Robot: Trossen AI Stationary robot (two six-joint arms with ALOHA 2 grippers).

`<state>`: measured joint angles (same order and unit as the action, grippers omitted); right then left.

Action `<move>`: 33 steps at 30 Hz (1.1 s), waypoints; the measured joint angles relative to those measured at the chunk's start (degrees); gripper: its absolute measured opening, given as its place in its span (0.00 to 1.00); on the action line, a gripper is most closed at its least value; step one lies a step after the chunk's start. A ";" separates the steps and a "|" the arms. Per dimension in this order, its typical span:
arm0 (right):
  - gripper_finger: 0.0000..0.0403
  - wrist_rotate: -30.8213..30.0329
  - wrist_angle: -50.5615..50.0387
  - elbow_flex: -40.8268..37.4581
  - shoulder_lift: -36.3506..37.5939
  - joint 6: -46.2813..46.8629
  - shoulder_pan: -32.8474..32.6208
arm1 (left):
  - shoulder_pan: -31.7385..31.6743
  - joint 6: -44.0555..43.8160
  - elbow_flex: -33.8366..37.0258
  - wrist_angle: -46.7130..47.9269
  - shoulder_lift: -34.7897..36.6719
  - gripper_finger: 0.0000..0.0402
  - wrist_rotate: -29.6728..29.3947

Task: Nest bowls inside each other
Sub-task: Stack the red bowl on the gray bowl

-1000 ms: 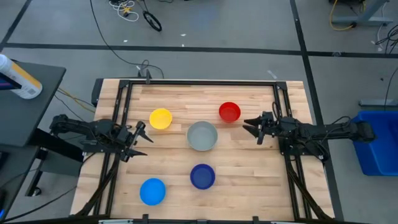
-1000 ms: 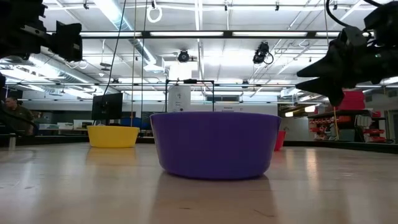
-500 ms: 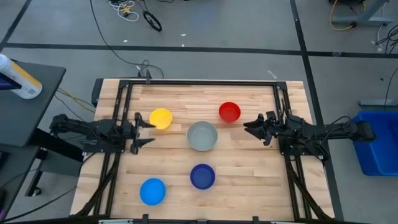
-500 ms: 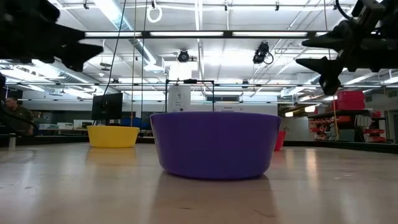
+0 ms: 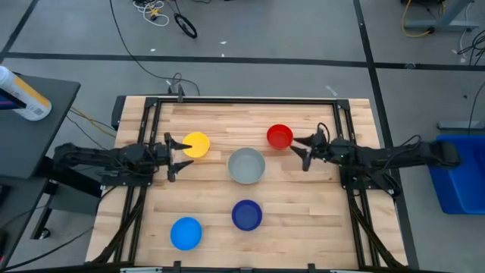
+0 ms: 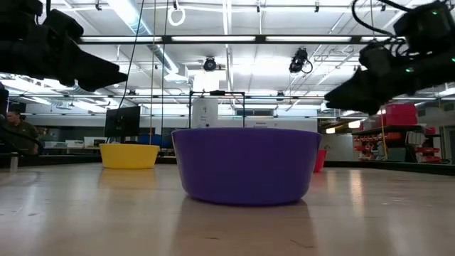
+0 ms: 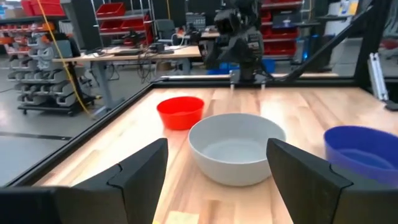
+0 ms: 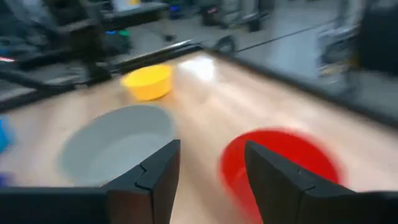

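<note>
All five bowls rest upright and apart on their bases on the wooden table: yellow bowl (image 5: 196, 144), red bowl (image 5: 280, 136), grey bowl (image 5: 246, 165) in the middle, dark blue bowl (image 5: 246, 215) and light blue bowl (image 5: 186, 233) nearer the front. My left gripper (image 5: 182, 156) stands open partly over the yellow bowl, above the table, pointing level at the grey bowl (image 7: 236, 148). My right gripper (image 5: 300, 151) hangs open right of the red bowl (image 8: 280, 163), tipped slightly down. Nothing sits between either pair of fingers.
A black frame (image 5: 242, 101) runs round the tabletop's far and side edges. The dark blue bowl (image 6: 245, 167) fills the middle of the low view. Bare wood lies between the bowls and along the near edge (image 5: 303, 243).
My left gripper has swung from pointing at the near right to pointing straight across at the grey bowl, ending partly over the yellow bowl. My right gripper has moved left toward the red bowl and rolled a little. Both stay open. The bowls have not moved.
</note>
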<state>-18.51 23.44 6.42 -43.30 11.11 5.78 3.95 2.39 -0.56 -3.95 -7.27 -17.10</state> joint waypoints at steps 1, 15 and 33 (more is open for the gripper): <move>0.48 -0.66 -0.26 1.60 -1.74 -1.19 -0.02 | -0.44 0.21 0.00 0.00 -0.18 0.70 0.02; 0.68 6.64 -11.03 24.73 -36.63 -4.97 0.37 | -4.74 0.48 -0.07 0.56 -1.38 0.70 2.81; 0.60 6.68 -20.86 25.91 -36.27 -8.15 7.95 | -4.79 -0.46 -0.17 1.53 -1.38 0.70 5.74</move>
<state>-11.83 2.58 32.33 -79.57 2.96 13.73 -0.84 1.93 -0.73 -2.42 -8.64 -11.37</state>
